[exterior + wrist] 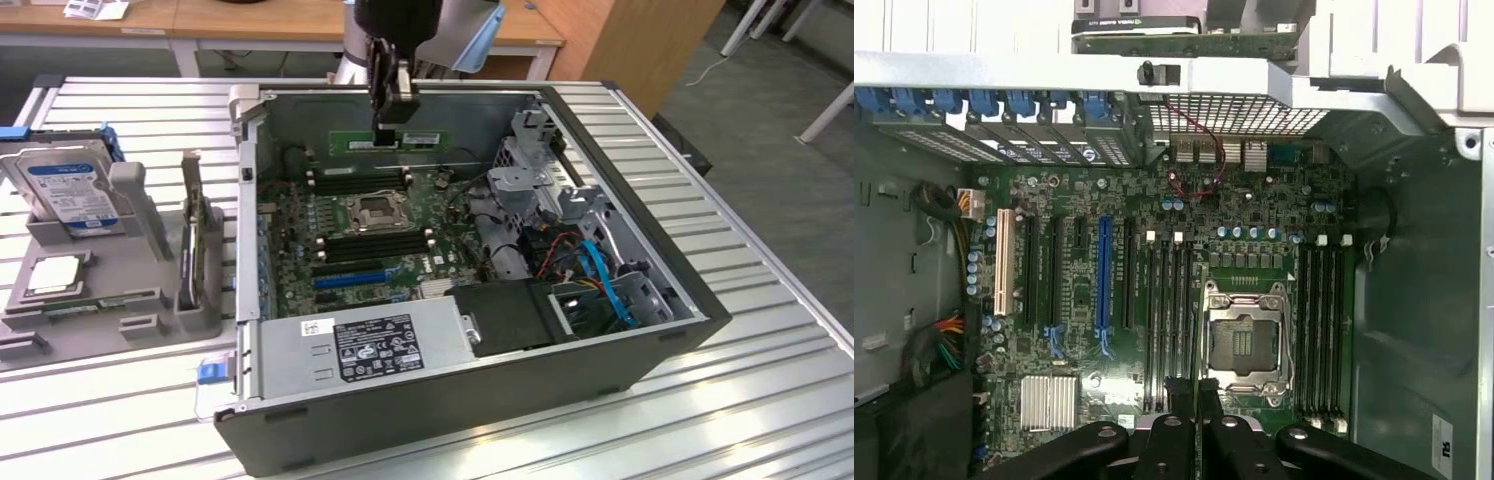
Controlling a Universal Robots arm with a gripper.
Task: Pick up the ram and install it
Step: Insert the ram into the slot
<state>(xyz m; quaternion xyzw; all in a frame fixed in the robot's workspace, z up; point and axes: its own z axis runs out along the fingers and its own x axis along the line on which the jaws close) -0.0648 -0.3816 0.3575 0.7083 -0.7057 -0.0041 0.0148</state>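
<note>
- My gripper (386, 130) is squeezed tight on the ram (420, 140). I hold it near its middle.
- The ram is a long, thin green stick. It is upright on its long edge and level, with its long side running from the exterior view's left to the exterior view's right.
- It hangs in the air over the far part of the open computer case (667, 290). It is not in a slot yet.
- Under it is the green motherboard (400, 215). The square chip socket (371, 210) sits in the middle of the board.
- Long black memory slots (360, 180) lie on both sides of that socket.
- In the wrist view, my gripper (1195, 400) shows as black fingers, and the ram (1200, 330) is just a thin line seen from its edge.
- That thin line runs between a group of black slots (1166, 320) and the chip socket (1246, 335).
- A blue slot (1104, 290) is further off on the board.
- The case lies on its side on a table (747, 400) made of silver strips.
- A hard drive (67, 190) with a blue label stands in a grey holder on the exterior view's left, well apart from me.
</note>
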